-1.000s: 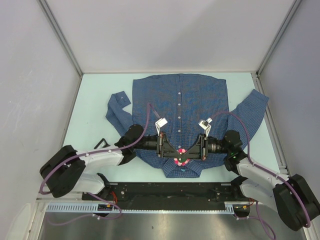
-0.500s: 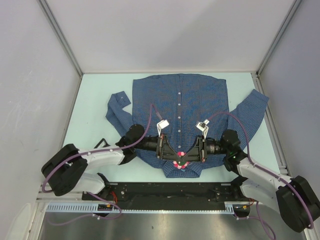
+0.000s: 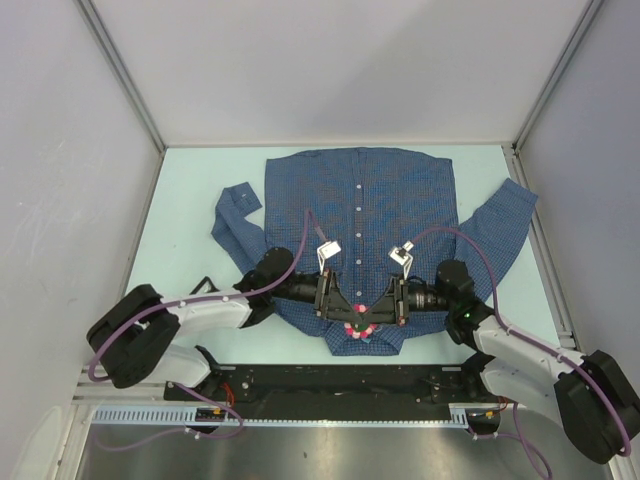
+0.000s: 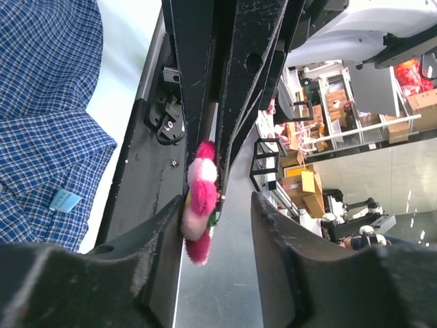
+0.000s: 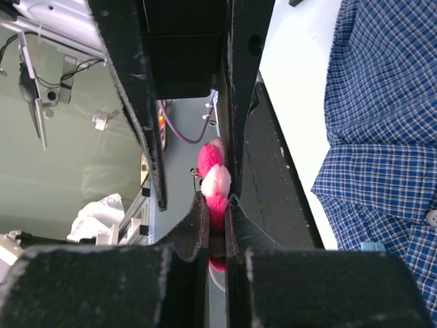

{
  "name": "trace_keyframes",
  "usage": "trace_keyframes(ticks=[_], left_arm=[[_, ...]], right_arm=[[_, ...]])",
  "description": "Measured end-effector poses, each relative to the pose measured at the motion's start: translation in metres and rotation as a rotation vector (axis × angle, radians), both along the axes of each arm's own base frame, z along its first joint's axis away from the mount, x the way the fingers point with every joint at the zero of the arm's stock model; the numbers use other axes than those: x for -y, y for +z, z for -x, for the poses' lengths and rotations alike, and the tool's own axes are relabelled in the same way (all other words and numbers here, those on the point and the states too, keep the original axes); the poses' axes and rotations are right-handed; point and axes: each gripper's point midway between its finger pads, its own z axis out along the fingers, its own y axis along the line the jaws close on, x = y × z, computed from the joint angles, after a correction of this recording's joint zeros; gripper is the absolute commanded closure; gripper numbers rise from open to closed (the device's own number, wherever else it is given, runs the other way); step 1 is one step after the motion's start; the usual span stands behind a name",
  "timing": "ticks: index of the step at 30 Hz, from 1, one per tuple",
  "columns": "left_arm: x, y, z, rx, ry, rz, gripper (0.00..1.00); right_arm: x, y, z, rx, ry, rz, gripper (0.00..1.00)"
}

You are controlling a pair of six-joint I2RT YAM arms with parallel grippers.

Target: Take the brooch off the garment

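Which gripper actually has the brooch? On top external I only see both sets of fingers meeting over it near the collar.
Observer: The right gripper has it. Its wrist view shows both its fingers pressed shut on the brooch.
Operator: What about the left one, is it pinching too?
Observer: No. The left gripper is open. In its wrist view the brooch sits against one finger, with a clear gap to the other.
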Motion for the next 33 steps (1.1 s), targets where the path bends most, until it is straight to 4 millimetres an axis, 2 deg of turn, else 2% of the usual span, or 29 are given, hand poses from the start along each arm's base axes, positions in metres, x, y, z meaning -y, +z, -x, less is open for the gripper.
trace_keyframes(ticks=[1, 7, 16, 21, 29, 33], left_arm=[[0.0, 0.0, 0.0, 0.0, 0.001, -0.001, 0.47], [-0.001, 0.005, -0.005, 0.026, 0.041, 0.001, 0.42], [-0.012, 0.035, -0.011, 0.133, 0.145, 0.081, 0.45], [-0.017, 0.037, -0.017, 0.149, 0.202, 0.091, 0.61], [-0.03, 0.037, -0.024, 0.157, 0.265, 0.094, 0.75], [-0.031, 0.036, -0.026, 0.152, 0.273, 0.085, 0.92]], right_arm=[[0.0, -0.001, -0.001, -0.003, -0.006, 0.004, 1.0], [0.0, -0.001, -0.007, 0.0, -0.046, 0.011, 1.0], [-0.004, 0.031, -0.018, 0.069, -0.083, -0.075, 1.0], [-0.005, 0.038, -0.02, 0.072, -0.094, -0.099, 1.0], [-0.005, 0.045, -0.022, 0.081, -0.103, -0.122, 1.0], [-0.006, 0.046, -0.022, 0.087, -0.101, -0.129, 1.0]])
